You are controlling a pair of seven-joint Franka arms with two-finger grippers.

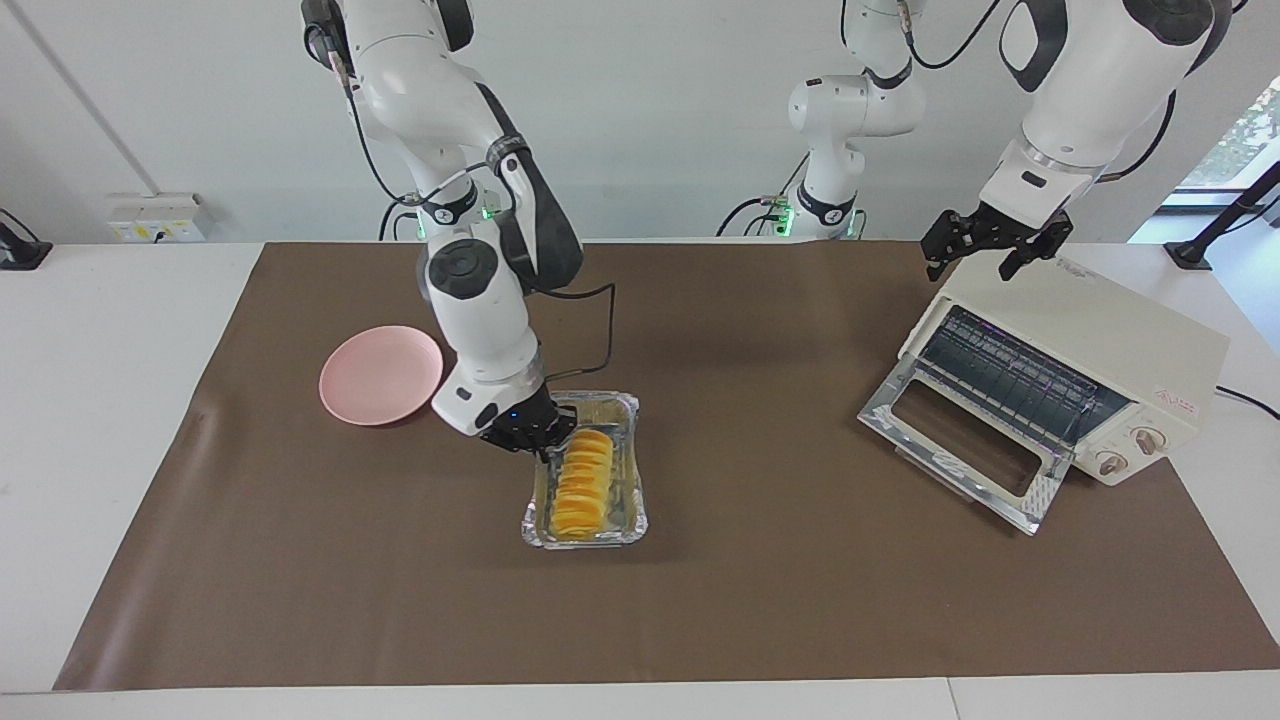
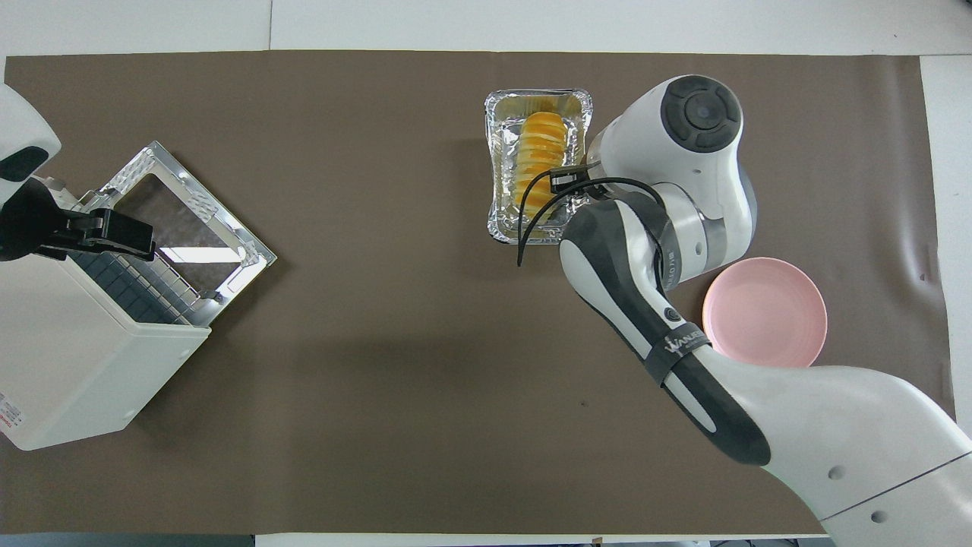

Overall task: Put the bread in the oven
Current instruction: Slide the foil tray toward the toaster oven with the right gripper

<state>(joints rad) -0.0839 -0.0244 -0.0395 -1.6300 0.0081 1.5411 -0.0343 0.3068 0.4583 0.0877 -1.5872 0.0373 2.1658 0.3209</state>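
Bread [image 1: 579, 483] lies in a foil tray [image 1: 630, 512] mid-table, its long axis running from the robots' edge toward the opposite edge. Right pincer [image 1: 545, 441] is clamped on the tray's rim; only the facing view shows this grip. Left pincer [image 1: 996, 249], fingers spread and empty, hovers over the oven [image 1: 1100, 340], whose door hangs down.

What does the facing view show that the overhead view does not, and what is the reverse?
Only the facing view: the oven's two knobs, and the right gripper shut on the foil tray's rim. Only the overhead view: the oven's plain wall toward the robots. Both: the bread in the tray, the pink plate, the oven's open door, the open left gripper over the oven.
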